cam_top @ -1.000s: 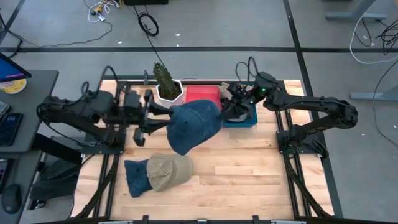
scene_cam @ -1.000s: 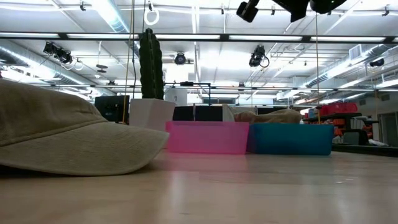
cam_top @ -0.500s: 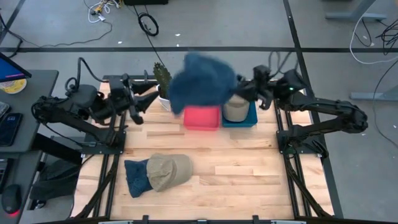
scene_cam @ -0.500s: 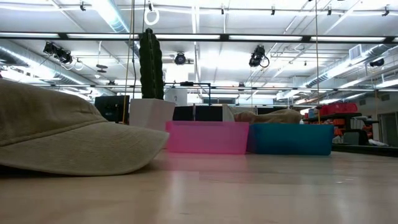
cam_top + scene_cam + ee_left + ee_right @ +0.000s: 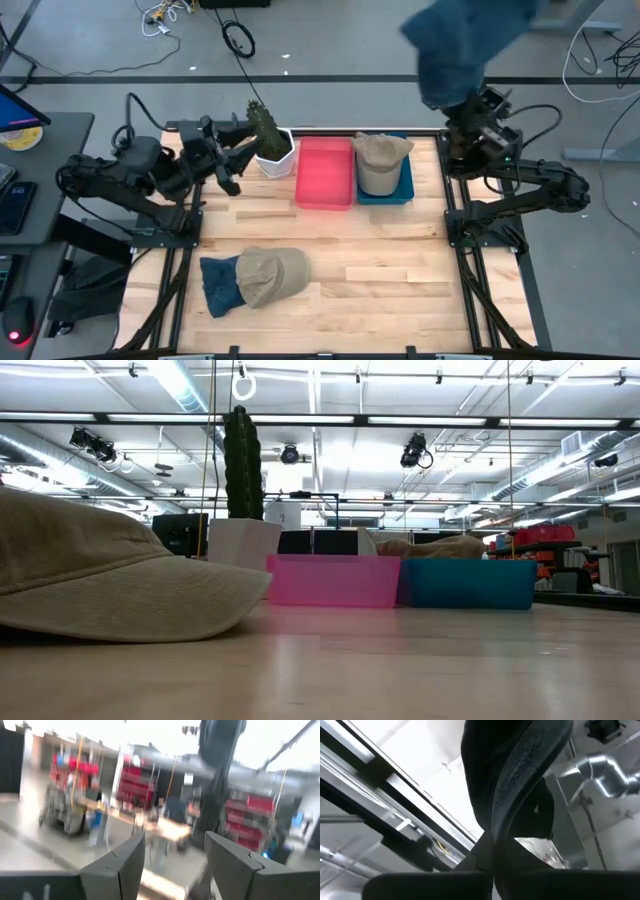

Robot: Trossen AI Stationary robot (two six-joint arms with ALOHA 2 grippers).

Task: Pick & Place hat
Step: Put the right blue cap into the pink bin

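Above the table's far right corner, the right gripper [image 5: 470,112] is raised high toward the overhead camera with its fingers pinched tight on a dark blue denim hat [image 5: 462,45]; in the right wrist view the hat's stitched fabric [image 5: 520,775] hangs folded between that arm's two dark fingers against ceiling lights and a duct. The left gripper [image 5: 232,165] sits over the table's far left corner, beside a green cactus in a white pot [image 5: 268,135], and its fingers [image 5: 120,865] stand apart with nothing between them, pointing out into the blurred room.

Along the far edge of the light wooden table [image 5: 380,270], a pink plastic bin [image 5: 325,172] stands just beside a blue plastic bin [image 5: 403,185], which holds a tan cap [image 5: 380,160]. Near the front left, a khaki cloth cap [image 5: 270,275] lies partly over another dark blue hat [image 5: 218,283]. In the low view the khaki cap [image 5: 110,575] fills the left foreground.

No brand, label or readable writing shows on any hat, bin or pot.
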